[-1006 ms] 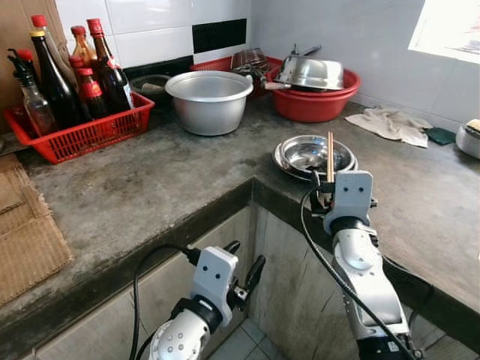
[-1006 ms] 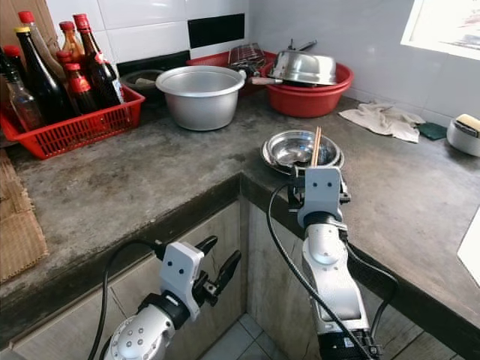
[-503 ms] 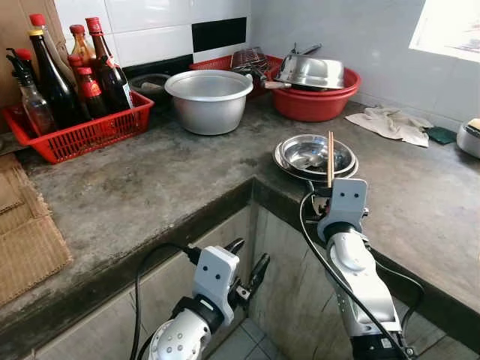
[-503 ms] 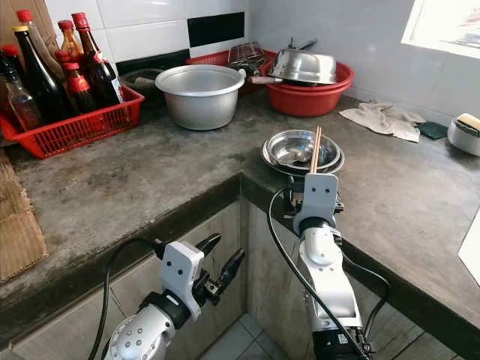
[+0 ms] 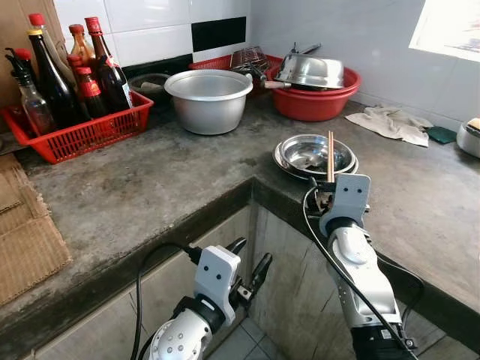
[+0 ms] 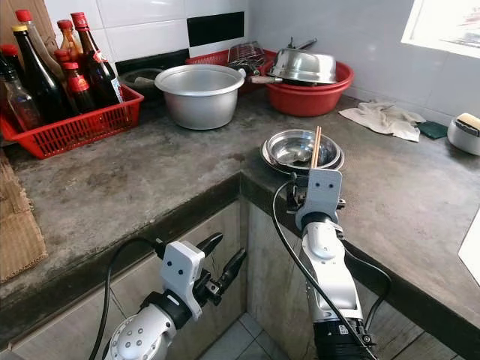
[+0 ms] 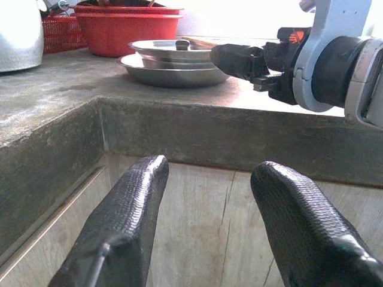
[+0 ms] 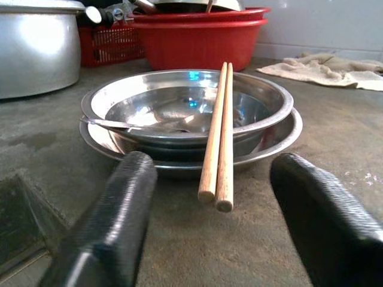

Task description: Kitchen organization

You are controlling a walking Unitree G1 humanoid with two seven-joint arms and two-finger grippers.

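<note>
Little looks done yet: the right gripper [image 8: 209,221], fingers spread, faces the chopsticks [image 8: 218,134] lying across the stacked steel bowls [image 5: 315,156] on the bench [image 5: 150,187], ungrasped (left gripper [image 5: 251,264] idles, fingers spread, below the edge).

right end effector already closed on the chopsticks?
No: in the right wrist view the right end effector is open, its fingers apart on either side of the chopsticks lying across the steel bowls.

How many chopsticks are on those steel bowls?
2: the chopsticks lie side by side across the stacked steel bowls, ends overhanging toward the open right pincer. Others may be hidden.
</note>
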